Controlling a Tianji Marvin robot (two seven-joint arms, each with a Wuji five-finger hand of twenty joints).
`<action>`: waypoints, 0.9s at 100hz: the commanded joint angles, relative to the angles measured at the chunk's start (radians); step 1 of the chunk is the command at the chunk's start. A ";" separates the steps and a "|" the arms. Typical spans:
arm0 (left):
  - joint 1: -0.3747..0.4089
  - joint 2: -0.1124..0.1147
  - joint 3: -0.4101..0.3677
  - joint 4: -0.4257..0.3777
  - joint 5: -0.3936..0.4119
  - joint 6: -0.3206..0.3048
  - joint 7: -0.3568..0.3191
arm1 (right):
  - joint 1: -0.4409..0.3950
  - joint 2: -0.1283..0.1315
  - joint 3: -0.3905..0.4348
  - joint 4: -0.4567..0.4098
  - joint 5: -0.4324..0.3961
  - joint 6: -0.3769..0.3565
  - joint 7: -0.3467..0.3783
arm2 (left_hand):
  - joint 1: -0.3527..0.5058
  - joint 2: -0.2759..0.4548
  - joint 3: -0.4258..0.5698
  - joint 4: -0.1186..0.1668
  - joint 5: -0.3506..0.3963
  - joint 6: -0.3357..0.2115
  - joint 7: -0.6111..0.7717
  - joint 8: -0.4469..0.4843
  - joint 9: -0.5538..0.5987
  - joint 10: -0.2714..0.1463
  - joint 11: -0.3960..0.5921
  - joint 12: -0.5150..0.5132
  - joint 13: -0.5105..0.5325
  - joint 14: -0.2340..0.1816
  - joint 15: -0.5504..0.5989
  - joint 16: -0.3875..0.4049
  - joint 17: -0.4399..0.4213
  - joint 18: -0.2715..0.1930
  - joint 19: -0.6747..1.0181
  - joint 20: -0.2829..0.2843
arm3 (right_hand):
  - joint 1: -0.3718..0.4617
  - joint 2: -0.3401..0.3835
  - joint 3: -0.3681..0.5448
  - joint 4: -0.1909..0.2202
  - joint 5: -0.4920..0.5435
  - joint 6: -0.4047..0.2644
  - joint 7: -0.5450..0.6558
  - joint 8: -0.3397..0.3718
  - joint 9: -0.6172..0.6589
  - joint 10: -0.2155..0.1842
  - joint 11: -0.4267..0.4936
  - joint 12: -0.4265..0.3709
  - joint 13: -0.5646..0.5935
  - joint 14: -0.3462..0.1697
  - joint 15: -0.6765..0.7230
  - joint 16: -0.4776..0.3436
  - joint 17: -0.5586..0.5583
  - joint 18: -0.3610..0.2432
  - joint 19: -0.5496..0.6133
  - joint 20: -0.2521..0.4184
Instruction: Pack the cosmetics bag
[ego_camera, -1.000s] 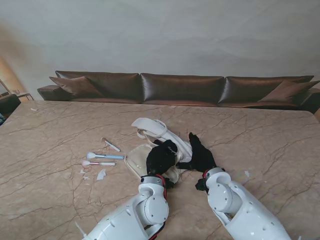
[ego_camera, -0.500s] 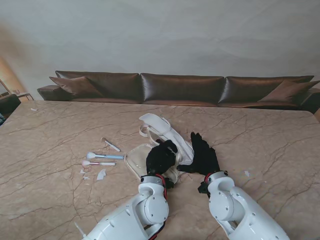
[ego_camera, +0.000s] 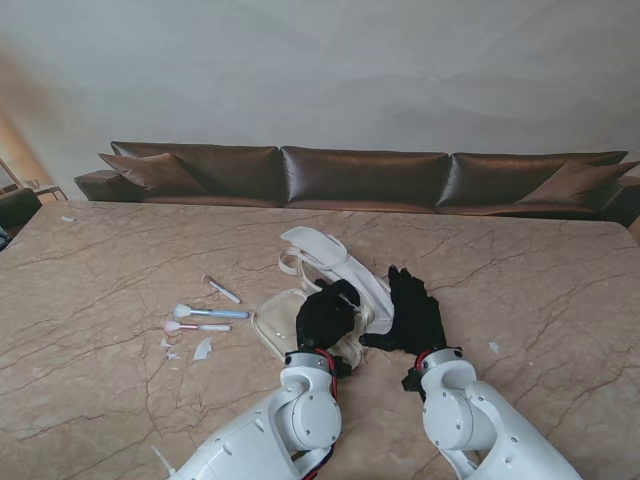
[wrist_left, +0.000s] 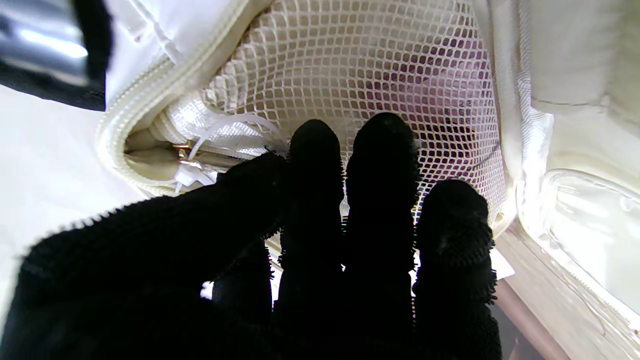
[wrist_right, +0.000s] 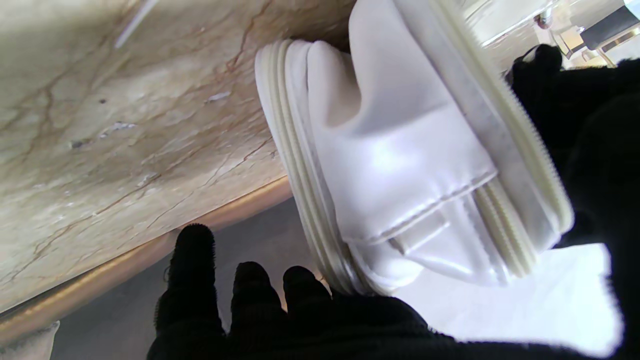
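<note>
The white cosmetics bag (ego_camera: 275, 325) lies open mid-table with its lid (ego_camera: 335, 258) tipped up. My left hand (ego_camera: 325, 315) reaches into the bag. In the left wrist view its fingers (wrist_left: 350, 210) lie close together over the mesh pocket (wrist_left: 350, 65), and the thumb closes toward them across the zip rim (wrist_left: 117, 135). Something dark red shows behind the mesh. My right hand (ego_camera: 412, 312) is open, its fingers (wrist_right: 192, 270) straight, with the palm against the outside of the lid (wrist_right: 400, 160).
On my left lie a blue-handled brush (ego_camera: 210, 313), a pink brush (ego_camera: 196, 326), a small white stick (ego_camera: 222, 291) and a white scrap (ego_camera: 202, 349). A brown sofa (ego_camera: 360, 178) runs along the table's far edge.
The lid has swung to my right and stands more upright. My right hand has drawn back toward me along it. The left hand has stayed in the bag.
</note>
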 joint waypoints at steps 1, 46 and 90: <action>0.005 -0.015 0.006 -0.012 0.001 -0.010 0.002 | 0.007 -0.012 -0.025 0.019 0.002 0.009 -0.014 | -0.030 -0.040 0.007 -0.006 0.035 -0.017 0.022 0.000 0.046 -0.072 0.026 -0.006 0.032 -0.012 0.018 -0.006 0.013 0.015 0.056 0.003 | -0.002 0.009 0.001 -0.002 0.019 -0.005 0.006 -0.012 -0.049 0.012 -0.026 -0.017 -0.034 0.021 -0.021 -0.006 -0.015 0.011 -0.020 -0.006; 0.010 -0.010 0.012 -0.018 0.003 -0.017 -0.016 | 0.127 -0.055 -0.151 0.193 -0.012 0.054 -0.196 | -0.025 -0.033 0.007 -0.009 0.040 -0.017 0.019 0.009 0.048 -0.070 0.037 -0.007 0.039 -0.010 0.025 -0.008 0.016 0.017 0.066 0.002 | 0.184 0.253 -0.237 0.079 0.011 -0.077 0.047 0.027 -0.029 -0.096 0.034 0.105 0.031 -0.055 0.166 0.074 0.030 -0.057 0.096 0.021; 0.007 0.014 -0.008 -0.029 0.035 0.036 -0.026 | 0.140 -0.063 -0.124 0.215 -0.016 -0.007 -0.261 | -0.038 -0.031 0.009 -0.002 0.034 -0.042 0.017 0.044 0.046 -0.089 0.054 -0.002 0.039 -0.018 0.041 -0.003 0.023 0.006 0.083 0.000 | 0.423 0.377 0.060 0.126 0.198 -0.375 0.727 0.517 0.362 -0.285 0.750 0.363 0.620 -0.129 0.458 0.187 0.472 -0.107 0.513 0.031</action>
